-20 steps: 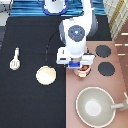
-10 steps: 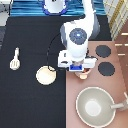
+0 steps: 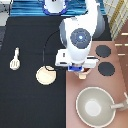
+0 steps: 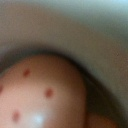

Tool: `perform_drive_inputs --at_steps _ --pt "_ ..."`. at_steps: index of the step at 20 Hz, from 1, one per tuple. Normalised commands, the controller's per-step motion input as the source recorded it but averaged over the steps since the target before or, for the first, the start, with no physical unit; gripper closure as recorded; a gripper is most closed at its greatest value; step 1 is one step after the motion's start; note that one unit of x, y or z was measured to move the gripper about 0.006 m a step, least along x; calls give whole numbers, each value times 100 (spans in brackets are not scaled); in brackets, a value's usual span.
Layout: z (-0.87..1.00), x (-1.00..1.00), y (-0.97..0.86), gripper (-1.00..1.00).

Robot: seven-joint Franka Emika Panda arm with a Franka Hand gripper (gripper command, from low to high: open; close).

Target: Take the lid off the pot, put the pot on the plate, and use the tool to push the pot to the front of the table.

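Pincer (image 3: 71, 68) moved and closed further, low over pot (image 3: 84, 75) on stove (image 3: 95, 70)

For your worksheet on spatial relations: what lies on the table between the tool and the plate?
Nothing: in the exterior view only bare black table separates the tool from the plate. The claw is over on the stove, right of the plate, over the pot.

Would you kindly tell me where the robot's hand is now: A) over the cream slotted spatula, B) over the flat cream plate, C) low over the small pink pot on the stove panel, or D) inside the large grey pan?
C: the hand sits right over the small pink pot on the pinkish-brown stove panel.
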Motion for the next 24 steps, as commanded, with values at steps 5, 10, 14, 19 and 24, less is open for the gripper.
perform_drive_inputs --at_steps 5,10,14,19,24 --pt "58 -32 -99 100" --pt "45 -26 -100 100" --pt "26 -35 -99 100" --pt "-1 -51 -85 100" --pt "-48 -75 -60 100"
